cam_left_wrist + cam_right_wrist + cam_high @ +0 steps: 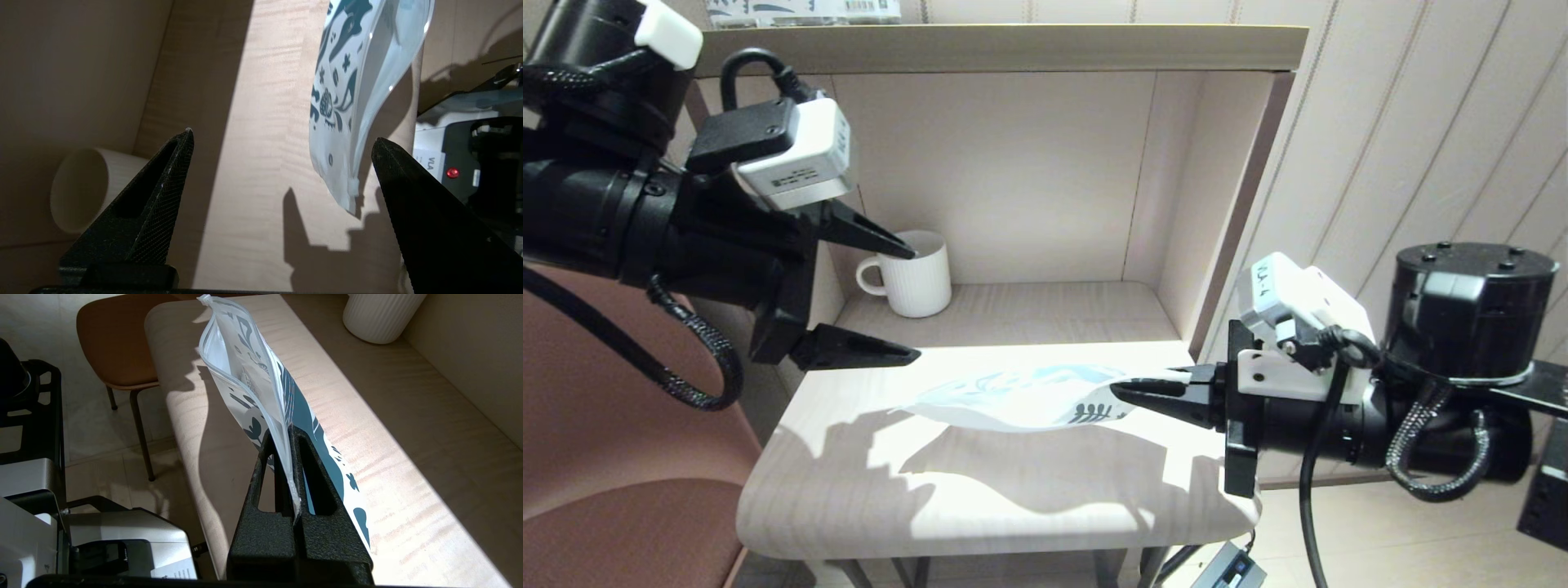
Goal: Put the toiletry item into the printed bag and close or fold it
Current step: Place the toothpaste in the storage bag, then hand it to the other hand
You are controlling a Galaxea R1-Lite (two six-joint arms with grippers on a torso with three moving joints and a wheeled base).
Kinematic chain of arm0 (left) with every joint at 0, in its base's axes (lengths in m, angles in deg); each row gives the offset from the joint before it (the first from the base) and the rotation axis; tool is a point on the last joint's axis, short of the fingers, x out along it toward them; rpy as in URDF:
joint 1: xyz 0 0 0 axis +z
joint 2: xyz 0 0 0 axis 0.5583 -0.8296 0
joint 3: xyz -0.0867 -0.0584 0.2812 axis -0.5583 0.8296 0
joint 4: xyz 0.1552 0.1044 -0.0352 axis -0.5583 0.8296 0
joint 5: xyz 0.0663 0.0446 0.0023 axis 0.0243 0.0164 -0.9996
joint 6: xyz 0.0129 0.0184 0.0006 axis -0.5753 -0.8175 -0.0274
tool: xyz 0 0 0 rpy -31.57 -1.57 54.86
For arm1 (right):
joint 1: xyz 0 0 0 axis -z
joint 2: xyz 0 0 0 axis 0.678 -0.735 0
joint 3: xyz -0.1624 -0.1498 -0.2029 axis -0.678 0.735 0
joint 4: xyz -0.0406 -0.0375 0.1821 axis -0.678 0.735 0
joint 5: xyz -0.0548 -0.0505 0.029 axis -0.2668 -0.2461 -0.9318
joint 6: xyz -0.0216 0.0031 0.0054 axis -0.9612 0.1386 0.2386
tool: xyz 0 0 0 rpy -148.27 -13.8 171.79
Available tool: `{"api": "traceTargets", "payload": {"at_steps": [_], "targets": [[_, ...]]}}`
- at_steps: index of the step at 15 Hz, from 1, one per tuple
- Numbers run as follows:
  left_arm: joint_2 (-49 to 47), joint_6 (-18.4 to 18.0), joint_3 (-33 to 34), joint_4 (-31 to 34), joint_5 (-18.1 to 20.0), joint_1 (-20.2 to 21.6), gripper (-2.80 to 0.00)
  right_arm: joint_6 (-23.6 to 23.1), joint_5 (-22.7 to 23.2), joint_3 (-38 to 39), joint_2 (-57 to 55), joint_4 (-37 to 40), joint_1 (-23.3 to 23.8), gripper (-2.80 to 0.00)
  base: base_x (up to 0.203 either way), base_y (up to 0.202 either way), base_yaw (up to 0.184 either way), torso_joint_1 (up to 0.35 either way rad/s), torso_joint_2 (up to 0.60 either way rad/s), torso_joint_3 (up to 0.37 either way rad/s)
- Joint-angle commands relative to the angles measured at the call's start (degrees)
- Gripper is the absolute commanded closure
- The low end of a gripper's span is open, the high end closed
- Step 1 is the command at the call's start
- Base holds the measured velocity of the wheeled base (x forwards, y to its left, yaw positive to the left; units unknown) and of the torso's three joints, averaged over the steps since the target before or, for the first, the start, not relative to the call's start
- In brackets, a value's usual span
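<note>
1. The right end effector [1131, 394] is clamped on one edge of the printed bag [1021, 400], near its zip rim, and holds it off the tabletop [980, 490].
2. The bag's long axis runs roughly level from the right end effector toward the robot's left. Its free end points at the left end effector [913, 304].
3. In the right wrist view the bag's [261, 400] mouth gapes a little along the zip track beyond the fingers, so I judge the pouch is not yet closed.
4. The left end effector stands wide open and carries nothing. One finger [870, 233] sits high near the mug [913, 273] and the other sits low, just beside the bag's free end.
5. In the left wrist view the bag's [347, 102] end hangs between the open fingers, closer to one of them and touching neither.
6. I cannot see the toiletry item in any view. It may be inside the pouch, but the print hides that.
7. The left arm is the nearer one to the free end. I judge the coming move needs it to close on that end or fold it back toward the right end effector.
</note>
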Motion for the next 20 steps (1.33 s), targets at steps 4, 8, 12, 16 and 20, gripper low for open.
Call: {"api": "traceTargets", "payload": {"at_steps": [4,8,12,16,20], "targets": [[8.16,2.84,11.86,-4.14,9.12,8.61,0.00,0.71,-0.04,-0.97,1.62,0.45,-0.01,0.00,0.000,0.000,0.000,0.000,0.00,0.000],[8.69,7.91,20.08,-6.98,18.72,12.77,0.00,3.08,-0.04,-3.14,4.14,4.36,-0.10,0.00,0.000,0.000,0.000,0.000,0.00,0.000],[7.79,11.70,30.44,-17.69,28.12,14.79,0.00,10.72,0.12,-7.62,6.21,9.93,-0.38,0.00,0.000,0.000,0.000,0.000,0.00,0.000],[7.71,21.73,28.97,-27.83,34.61,14.70,0.00,22.41,0.16,-14.03,6.75,13.15,-1.75,0.00,0.000,0.000,0.000,0.000,0.00,0.000],[5.98,30.30,29.87,-40.00,36.13,14.70,0.00,24.27,0.20,-17.62,5.65,15.52,-3.62,0.00,0.000,0.000,0.000,0.000,0.00,0.000]]}}
